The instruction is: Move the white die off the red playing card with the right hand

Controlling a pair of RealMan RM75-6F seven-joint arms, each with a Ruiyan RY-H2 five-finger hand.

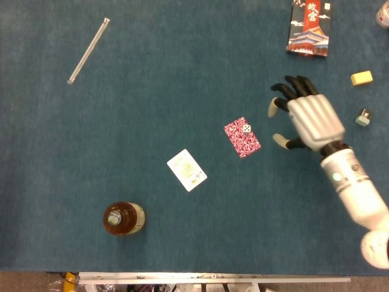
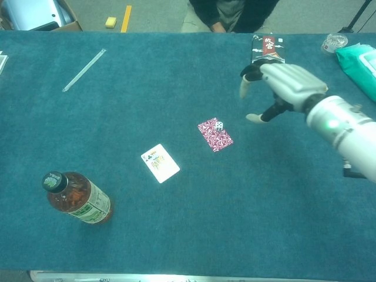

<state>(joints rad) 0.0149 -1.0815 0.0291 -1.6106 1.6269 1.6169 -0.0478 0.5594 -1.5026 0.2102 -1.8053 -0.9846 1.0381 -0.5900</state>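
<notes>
A small white die (image 1: 247,128) (image 2: 218,125) sits on the upper right corner of the red patterned playing card (image 1: 242,138) (image 2: 214,135), which lies flat on the blue cloth. My right hand (image 1: 306,115) (image 2: 281,86) hovers to the right of the card, fingers spread and holding nothing; a gap of cloth separates it from the die. The left hand shows in neither view.
A face-up playing card (image 1: 187,170) lies left of the red one. A tea bottle (image 1: 124,219) stands front left, a clear rod (image 1: 89,50) back left. A card box (image 1: 310,27), a yellow block (image 1: 361,78) and a small grey piece (image 1: 363,118) sit near the right hand.
</notes>
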